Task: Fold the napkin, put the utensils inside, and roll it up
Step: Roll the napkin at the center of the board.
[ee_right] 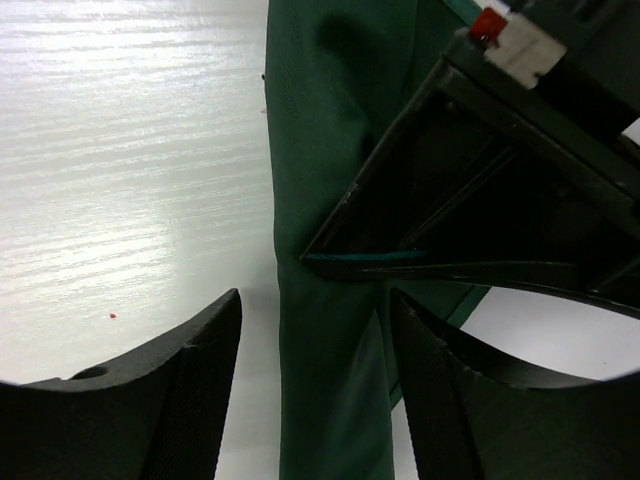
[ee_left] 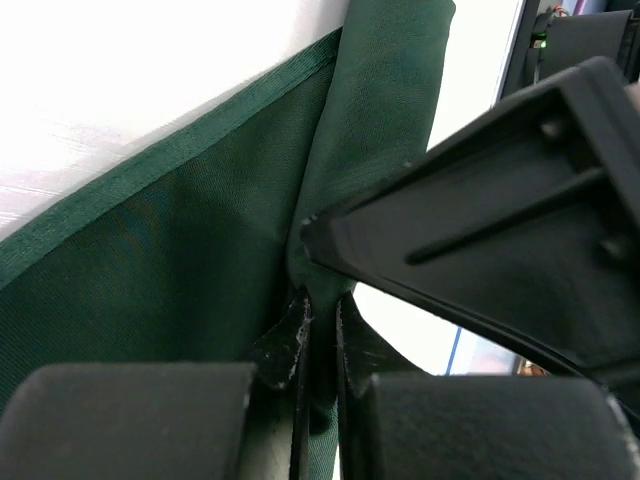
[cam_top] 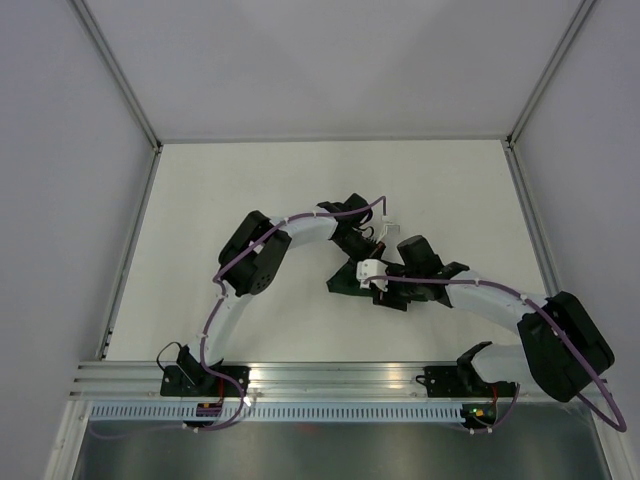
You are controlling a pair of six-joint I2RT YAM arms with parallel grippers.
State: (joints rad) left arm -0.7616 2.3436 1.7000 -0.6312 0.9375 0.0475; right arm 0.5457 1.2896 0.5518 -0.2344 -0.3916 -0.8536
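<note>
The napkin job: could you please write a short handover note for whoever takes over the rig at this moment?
Left claw: shut on the napkin, pinching a fold of it.
Right claw: open, straddling the napkin's narrow folded band, not gripping.
Both claws meet mid-table; from above, the arms hide most of the napkin.
Utensils: not visible in any view; I cannot tell whether they are inside.
Done: napkin at least partly folded.
Left: confirm the utensils, then finish the roll.
</note>
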